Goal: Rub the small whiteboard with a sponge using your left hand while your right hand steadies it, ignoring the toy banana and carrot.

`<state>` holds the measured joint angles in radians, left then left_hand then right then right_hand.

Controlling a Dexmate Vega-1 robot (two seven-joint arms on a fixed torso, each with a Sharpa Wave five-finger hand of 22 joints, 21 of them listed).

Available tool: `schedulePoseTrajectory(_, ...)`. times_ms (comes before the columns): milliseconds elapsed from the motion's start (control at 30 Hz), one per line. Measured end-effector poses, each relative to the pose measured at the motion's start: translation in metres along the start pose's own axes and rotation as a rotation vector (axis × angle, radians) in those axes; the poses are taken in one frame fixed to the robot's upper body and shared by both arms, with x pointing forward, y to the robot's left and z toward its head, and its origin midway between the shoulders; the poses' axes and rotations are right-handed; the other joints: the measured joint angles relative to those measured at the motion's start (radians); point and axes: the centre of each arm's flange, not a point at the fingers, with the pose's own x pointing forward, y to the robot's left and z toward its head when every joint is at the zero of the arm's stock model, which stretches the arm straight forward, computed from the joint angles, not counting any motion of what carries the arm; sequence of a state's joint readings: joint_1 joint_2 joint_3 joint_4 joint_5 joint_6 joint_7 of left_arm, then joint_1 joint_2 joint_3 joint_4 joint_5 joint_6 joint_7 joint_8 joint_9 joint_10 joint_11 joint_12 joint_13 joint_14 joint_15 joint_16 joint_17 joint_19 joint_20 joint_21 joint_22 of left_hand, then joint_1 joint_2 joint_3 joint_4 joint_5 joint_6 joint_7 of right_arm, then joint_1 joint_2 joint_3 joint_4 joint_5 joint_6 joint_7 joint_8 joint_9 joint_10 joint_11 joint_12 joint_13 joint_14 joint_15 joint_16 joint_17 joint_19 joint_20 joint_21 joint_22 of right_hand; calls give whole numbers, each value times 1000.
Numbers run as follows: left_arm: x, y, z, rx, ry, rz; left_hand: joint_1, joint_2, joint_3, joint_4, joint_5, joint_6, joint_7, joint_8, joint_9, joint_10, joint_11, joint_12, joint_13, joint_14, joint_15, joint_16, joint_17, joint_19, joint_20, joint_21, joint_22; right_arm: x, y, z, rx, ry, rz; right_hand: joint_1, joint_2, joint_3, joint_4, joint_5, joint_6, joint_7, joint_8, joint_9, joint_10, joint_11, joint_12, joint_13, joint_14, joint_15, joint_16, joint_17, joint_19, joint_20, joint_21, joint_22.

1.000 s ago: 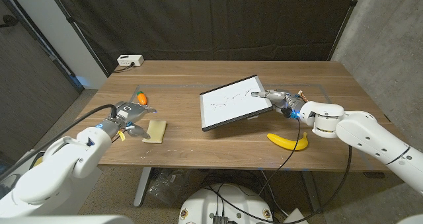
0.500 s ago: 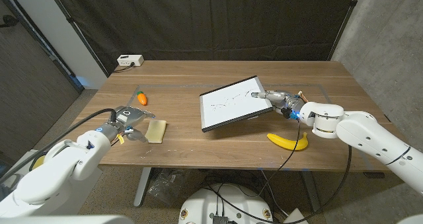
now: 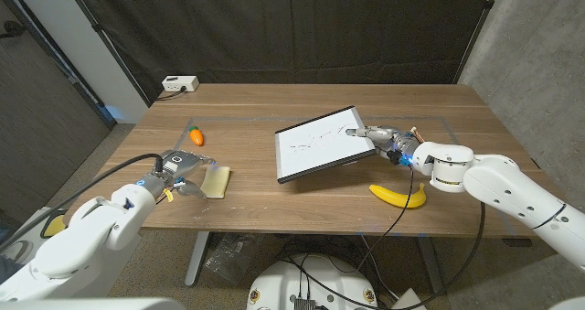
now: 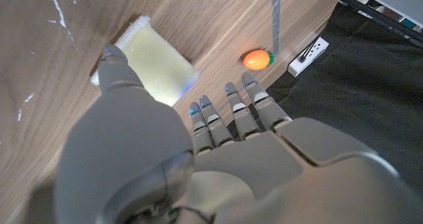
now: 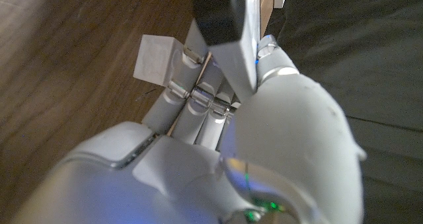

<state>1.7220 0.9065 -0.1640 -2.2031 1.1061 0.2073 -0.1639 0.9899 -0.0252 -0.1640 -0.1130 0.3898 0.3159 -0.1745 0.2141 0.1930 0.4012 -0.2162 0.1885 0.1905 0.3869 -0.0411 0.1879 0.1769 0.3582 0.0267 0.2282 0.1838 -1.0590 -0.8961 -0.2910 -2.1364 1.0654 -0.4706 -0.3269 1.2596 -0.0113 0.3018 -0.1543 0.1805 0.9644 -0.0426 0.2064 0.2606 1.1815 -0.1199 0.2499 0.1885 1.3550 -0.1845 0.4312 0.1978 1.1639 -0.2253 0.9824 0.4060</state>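
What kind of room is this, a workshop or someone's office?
Most likely a robot test lab: a black curtain hangs behind the wooden table, cables trail underneath, and the props are a small whiteboard, a sponge and a toy banana.

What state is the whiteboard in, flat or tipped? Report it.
Tipped: the whiteboard is raised at its right edge, where the right hand grips it.

No legible text or labels.

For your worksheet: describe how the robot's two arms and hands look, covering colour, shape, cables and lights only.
Both arms have smooth, rounded white shells. The left hand and right hand are grey metal with jointed fingers. A black cable runs along the left forearm; another hangs down from the right wrist. Small blue lights glow near both wrists.
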Motion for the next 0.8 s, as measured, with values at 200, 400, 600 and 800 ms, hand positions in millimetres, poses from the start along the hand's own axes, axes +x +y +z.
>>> schedulePoseTrajectory(200, 3, -4, -1, -18, 5, 6, 1, 1, -4, 4, 0, -11, -11, -4, 0, -13, -2, -4, 0, -5, -5, 0, 0, -7, 4, -8, 0, 0, 3, 1, -3, 1, 3, 0, 0, 0, 0, 0, 0, 0, 0, 0, 0, 0, 0, 0, 0, 0, 2, 0, 0, 0, 0, 0)
schedulePoseTrajectory(400, 10, -10, 2, -30, -7, 7, 1, 1, -8, 8, 0, 1, -29, -4, 0, -14, -4, -4, 0, -5, -5, 0, 2, -7, 4, -8, 0, -1, 5, 1, -6, 3, -2, 0, 0, 0, 0, -1, 0, 0, 0, 0, 0, 0, 0, 4, 0, 0, 2, 0, 0, 0, 4, 0)
schedulePoseTrajectory(600, 15, -13, 5, -42, -17, 12, -4, -3, -11, 11, 0, 21, -40, 6, 0, -10, 1, -2, 0, -5, -5, 0, 2, -7, 4, -8, 0, -3, 6, 0, -5, 7, -7, 0, 0, 0, 0, -1, 0, 0, 0, -1, 0, 0, 0, 5, 0, 0, 2, 0, -1, 0, 5, 0)
schedulePoseTrajectory(800, 17, -13, 6, -54, -18, 18, -3, -3, -12, 12, 0, 56, -38, 16, 0, 13, 2, 7, 0, 3, -5, 0, 0, -7, 4, -8, 0, -3, 6, -1, -3, 10, -10, 0, 0, 0, 0, 5, 0, 0, 0, -1, -1, 1, 0, 5, 0, 0, 2, 0, -1, 0, 9, 0)
